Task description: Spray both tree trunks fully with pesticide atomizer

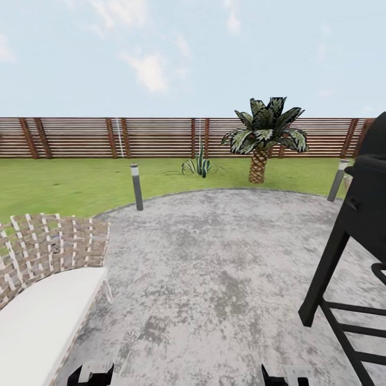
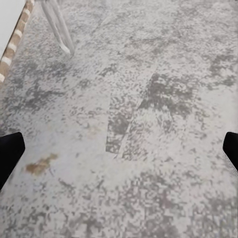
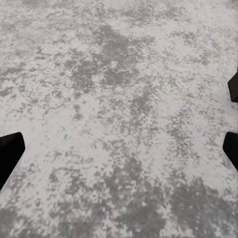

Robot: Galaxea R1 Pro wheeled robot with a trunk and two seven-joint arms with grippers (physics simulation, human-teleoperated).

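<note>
Evidently both hands are spread and empty — left hand (image 2: 119, 148), right hand (image 3: 119, 144) — over grey paving (image 1: 225, 257). Ahead lies lawn (image 1: 64, 187); the atomizer, probably light, rigid, wants gripping by its neck.

I stand on mottled grey paving (image 1: 214, 268), a woven chair with a white cushion (image 1: 43, 300) at my left, a black grill (image 1: 354, 225) at my right, lawn (image 1: 69, 187), a scaly palm (image 1: 262, 139) and slatted fence (image 1: 107, 138) beyond under pale sky.
</note>
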